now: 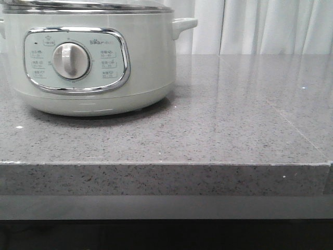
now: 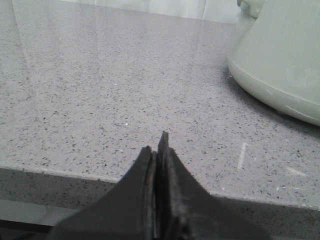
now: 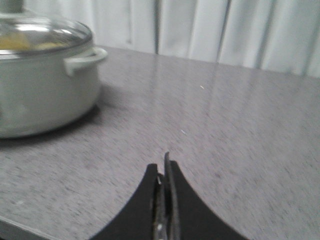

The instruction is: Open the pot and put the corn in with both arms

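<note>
We see the pot (image 1: pixel 93 67) on the counter (image 1: pixel 234 120), left of centre, lid (image 3: pixel 40 32) seated. Yellow shows through the glass lid. The left hand (image 2: pixel 159 150) and right hand (image 3: pixel 164 172) are both clenched, empty, near the counter's front edge.

grey speckled counter (image 1: pixel 234 120) | pot (image 1: pixel 88 62) sits on it, lid on

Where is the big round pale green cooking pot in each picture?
Front view: the big round pale grey-green pot fills the upper left, dial facing the camera.
Left wrist view: only its curved lower side shows, at the upper right edge.
Right wrist view: it stands at the upper left, glass lid on.
Shared landmark: the speckled grey counter.
</note>
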Robot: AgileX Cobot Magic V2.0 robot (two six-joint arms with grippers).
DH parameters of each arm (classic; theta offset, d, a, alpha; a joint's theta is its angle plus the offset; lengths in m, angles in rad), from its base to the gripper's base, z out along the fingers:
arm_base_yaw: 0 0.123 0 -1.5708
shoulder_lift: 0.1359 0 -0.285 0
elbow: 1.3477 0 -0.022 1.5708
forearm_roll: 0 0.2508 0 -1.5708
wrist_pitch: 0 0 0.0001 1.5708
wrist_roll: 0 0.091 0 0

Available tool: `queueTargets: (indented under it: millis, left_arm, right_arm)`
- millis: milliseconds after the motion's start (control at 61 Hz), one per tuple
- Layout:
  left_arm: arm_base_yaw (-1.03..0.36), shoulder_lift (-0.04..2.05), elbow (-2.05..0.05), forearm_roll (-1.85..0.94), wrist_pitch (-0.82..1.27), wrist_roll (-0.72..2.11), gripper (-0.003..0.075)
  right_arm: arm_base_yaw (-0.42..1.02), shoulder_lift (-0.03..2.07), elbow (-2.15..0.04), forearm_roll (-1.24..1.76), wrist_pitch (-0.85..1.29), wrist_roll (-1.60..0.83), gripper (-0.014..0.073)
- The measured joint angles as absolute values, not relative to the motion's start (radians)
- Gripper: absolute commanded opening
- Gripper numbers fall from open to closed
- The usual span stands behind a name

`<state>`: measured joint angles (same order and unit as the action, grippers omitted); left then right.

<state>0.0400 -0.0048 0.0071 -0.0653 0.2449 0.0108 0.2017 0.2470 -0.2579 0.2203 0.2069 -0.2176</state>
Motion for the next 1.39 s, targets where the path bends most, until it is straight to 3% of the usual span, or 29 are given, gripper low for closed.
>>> queueTargets:
  millis: [361, 1393]
  left_arm:
    - [0.040, -0.005, 0.007, -0.065, 0.245, 0.011, -0.0018]
    - [0.042, -0.005, 0.007, -0.065, 0.245, 0.011, -0.0018]
  right_arm:
    - [-0.017, -0.006, 0.021, 0.217, 0.177, -0.216, -0.0069]
    - [-0.025, -0.010, 0.028, 0.215, 0.177, -0.214, -0.0069]
